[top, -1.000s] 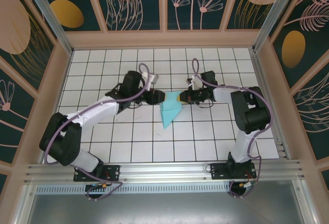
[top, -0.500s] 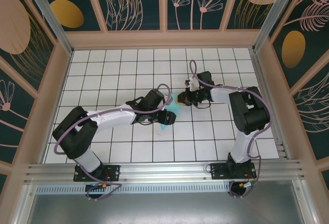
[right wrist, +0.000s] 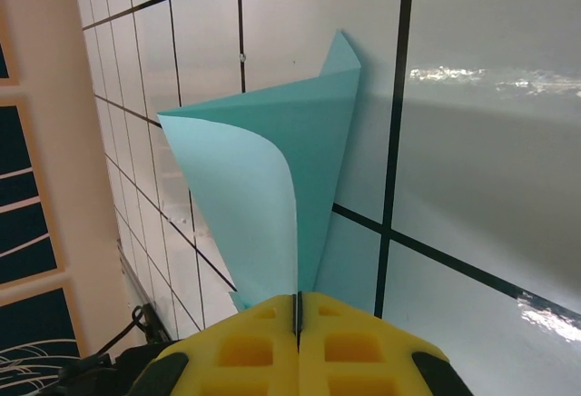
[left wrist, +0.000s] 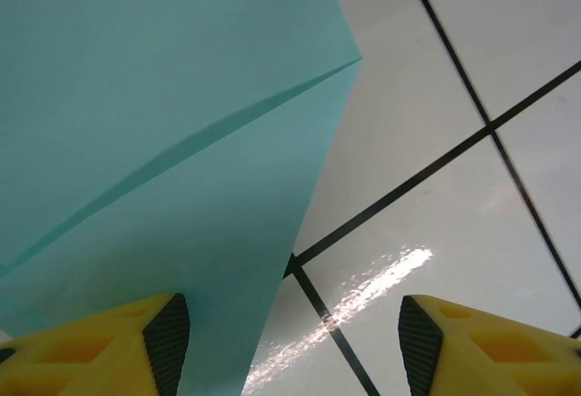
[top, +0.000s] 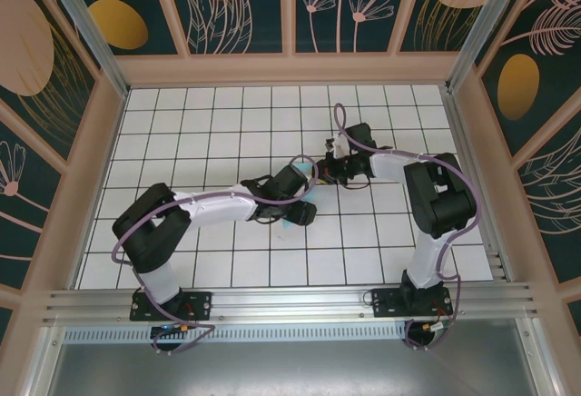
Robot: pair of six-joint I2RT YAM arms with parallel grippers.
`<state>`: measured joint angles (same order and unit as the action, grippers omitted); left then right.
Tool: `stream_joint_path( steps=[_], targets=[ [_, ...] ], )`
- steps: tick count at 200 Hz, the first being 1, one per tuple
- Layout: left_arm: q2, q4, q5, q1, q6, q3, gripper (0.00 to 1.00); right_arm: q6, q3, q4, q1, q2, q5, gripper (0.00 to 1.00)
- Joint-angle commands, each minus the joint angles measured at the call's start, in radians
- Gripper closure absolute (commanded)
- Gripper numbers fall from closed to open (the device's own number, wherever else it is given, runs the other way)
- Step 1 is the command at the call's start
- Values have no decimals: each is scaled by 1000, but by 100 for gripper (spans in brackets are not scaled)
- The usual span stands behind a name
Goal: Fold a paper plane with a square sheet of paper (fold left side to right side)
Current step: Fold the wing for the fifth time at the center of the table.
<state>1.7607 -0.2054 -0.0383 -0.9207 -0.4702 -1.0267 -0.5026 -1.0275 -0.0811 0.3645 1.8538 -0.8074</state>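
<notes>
White table (top: 182, 133) ruled in a black grid, glossy enough to carry bright streaks of glare in both wrist views. Boxed in on the far, left and right sides by a pale wooden frame (top: 290, 69). Above the frame, dark teal wall panels (top: 236, 5) printed with peach leaves, flower stems and orange ovals. Aluminium rail (top: 290, 301) along the near edge, with both arm bases bolted to it.

About the middle of the table: turquoise sheet of paper (right wrist: 318, 142), folded into an angular shape that tapers to a point. Mostly hidden from above under the two wrists meeting over it. One lighter layer curling up off the darker layer beneath, seen from the right wrist. Flat on the tiles with a long raised crease across it, seen from the left wrist.

Left gripper (left wrist: 292, 332), reached in from the left side with the forearm low across the grid. Yellow fingers (left wrist: 136, 346) set wide apart, one at the sheet's edge, the other over bare tile, nothing clamped between them.

Right gripper (right wrist: 298, 301), come in from the far right of the sheet. Yellow fingers (right wrist: 363, 351) pressed flat together, seam closed, pinching one end of the sheet
</notes>
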Motion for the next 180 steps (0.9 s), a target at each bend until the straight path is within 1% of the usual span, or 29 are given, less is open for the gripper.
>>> stream_joint_path(
  steps=[1, 27, 45, 63, 123, 180],
  targets=[
    [32, -70, 123, -25, 24, -41, 35, -25, -31, -31, 12, -7, 5, 97],
    [52, -116, 257, -67, 19, -73, 34, -31, -34, -35, 17, -4, 6, 97],
    [57, -128, 310, -83, 10, -82, 35, -34, -37, -37, 21, 0, 7, 97],
    [68, -141, 337, -89, 6, -86, 36, -36, -39, -39, 24, 1, 10, 97],
    [100, -149, 365, -95, -7, -76, 43, -39, -45, -45, 28, 10, 15, 97],
    [102, -135, 343, -95, -10, -72, 52, -30, -51, -60, 31, 21, 23, 97]
  ],
)
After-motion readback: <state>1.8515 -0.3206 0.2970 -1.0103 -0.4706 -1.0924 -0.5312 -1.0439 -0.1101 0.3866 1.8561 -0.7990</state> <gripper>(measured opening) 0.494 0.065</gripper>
